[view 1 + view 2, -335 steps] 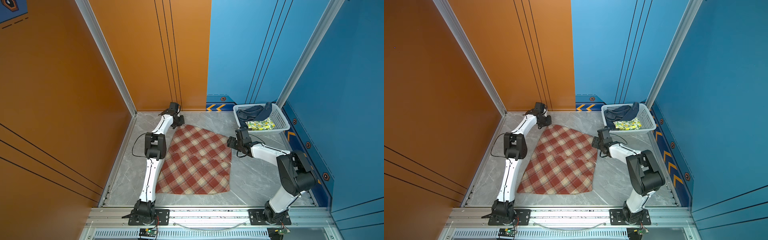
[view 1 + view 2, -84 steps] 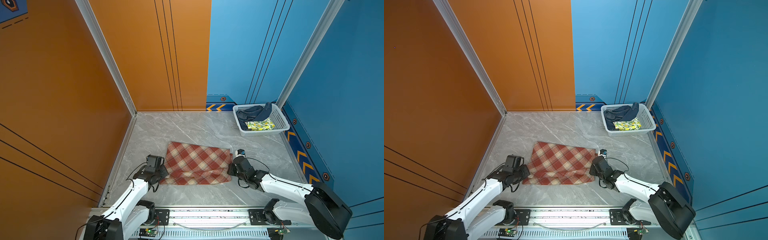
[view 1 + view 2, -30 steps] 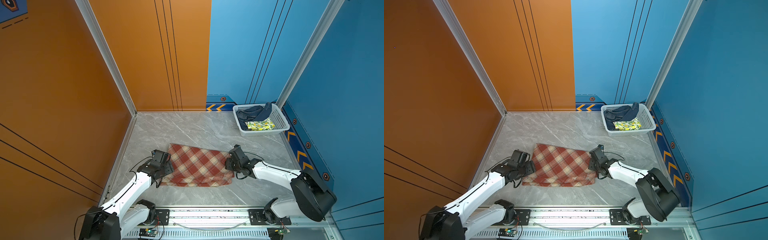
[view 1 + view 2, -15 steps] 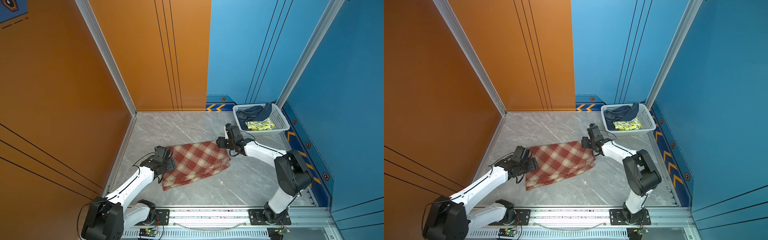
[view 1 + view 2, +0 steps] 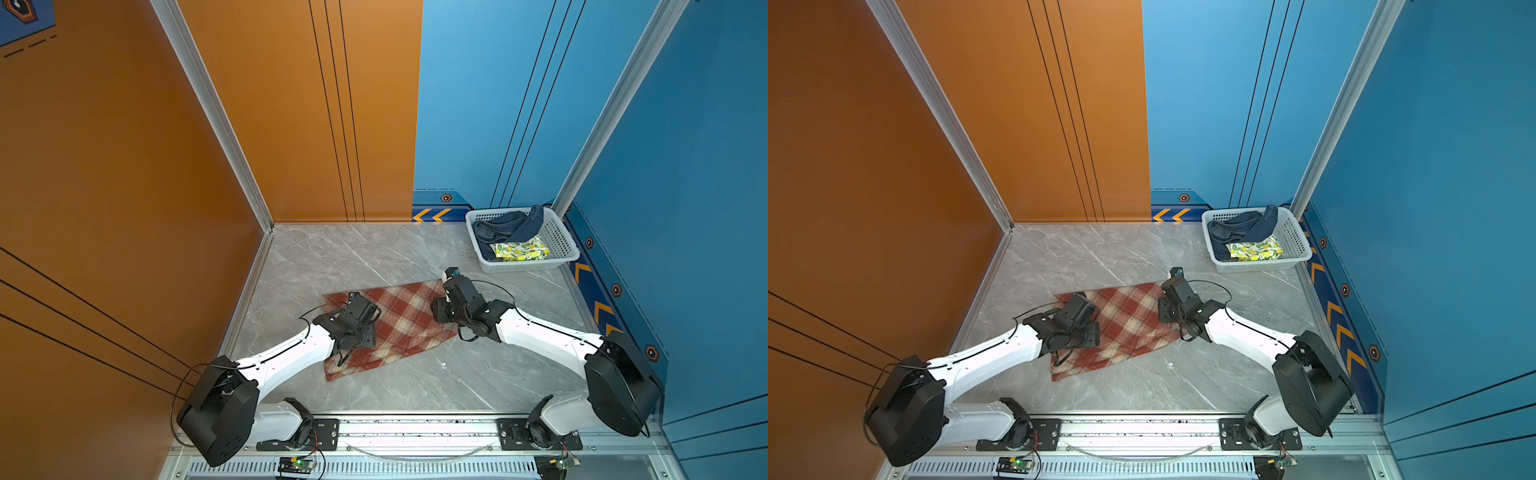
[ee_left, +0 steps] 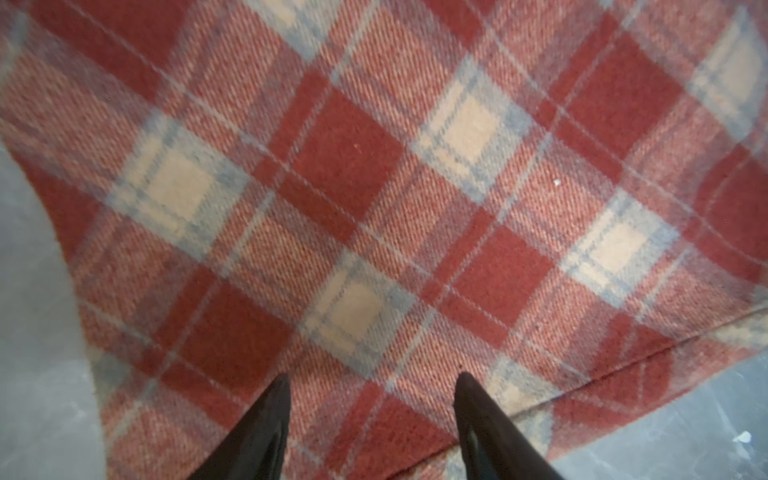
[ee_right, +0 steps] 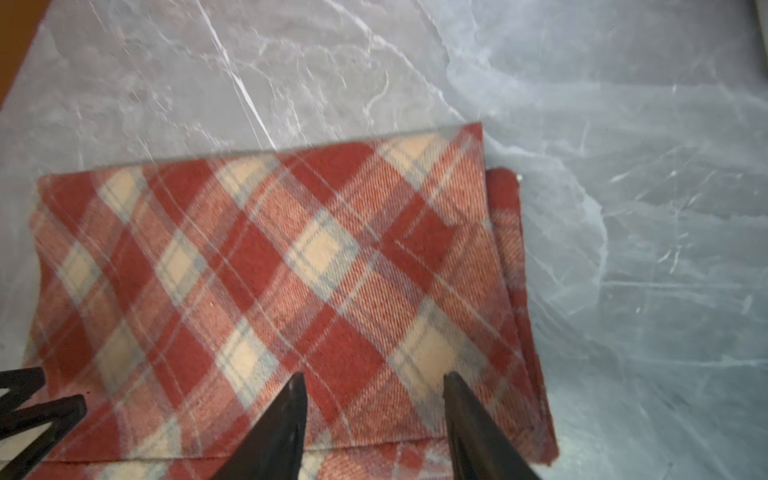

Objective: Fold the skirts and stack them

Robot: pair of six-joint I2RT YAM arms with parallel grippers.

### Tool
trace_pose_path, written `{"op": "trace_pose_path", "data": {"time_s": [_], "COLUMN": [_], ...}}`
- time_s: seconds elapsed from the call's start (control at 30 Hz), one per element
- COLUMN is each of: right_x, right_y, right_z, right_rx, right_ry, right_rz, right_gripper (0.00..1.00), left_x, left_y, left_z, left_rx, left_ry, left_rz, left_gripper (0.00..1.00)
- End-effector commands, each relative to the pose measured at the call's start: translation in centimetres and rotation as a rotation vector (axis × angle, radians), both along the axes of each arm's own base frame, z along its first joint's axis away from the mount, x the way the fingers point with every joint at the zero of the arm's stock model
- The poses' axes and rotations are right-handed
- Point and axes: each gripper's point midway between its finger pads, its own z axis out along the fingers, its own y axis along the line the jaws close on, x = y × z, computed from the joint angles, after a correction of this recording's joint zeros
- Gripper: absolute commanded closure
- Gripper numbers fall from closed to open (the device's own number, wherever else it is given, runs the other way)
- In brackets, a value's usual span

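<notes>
The red-and-cream plaid skirt [image 5: 401,328] [image 5: 1129,328] lies folded and slantwise on the grey marble table in both top views. My left gripper [image 5: 365,311] [image 6: 370,378] hangs open over its left part, fingertips just above the cloth [image 6: 374,187], nothing between them. Above the right end of the plaid skirt [image 7: 291,270], my right gripper [image 5: 438,311] [image 7: 374,376] is also open, near a folded edge. The dark blue denim skirt [image 5: 498,226] and the lemon-print skirt [image 5: 521,249] lie in the basket.
The white perforated basket [image 5: 528,266] stands in the far right corner of the table against the blue wall. An orange wall borders the left side. Bare marble [image 5: 415,382] lies between the skirt and the front rail.
The plaid skirt has been swung from square to slantwise. My right gripper came back from its far right corner to its right end, and my left moved onto its left part.
</notes>
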Motion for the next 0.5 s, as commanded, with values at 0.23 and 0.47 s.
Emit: {"op": "trace_pose_path", "data": {"time_s": [0.23, 0.47], "right_x": [-6.4, -7.0], "right_y": [-3.1, -3.9], "right_z": [-6.9, -7.1], "right_rx": [-0.100, -0.103], "right_ry": [0.087, 0.050], "right_rz": [-0.089, -0.104], "right_gripper": [0.66, 0.69], "left_x": [-4.8, -5.3], "left_y": [2.8, 3.2], "left_z": [-4.2, -4.8], "left_rx": [0.005, -0.045], "left_ry": [0.076, 0.087], "left_rz": [0.102, 0.144], "left_gripper": [0.49, 0.51]}}
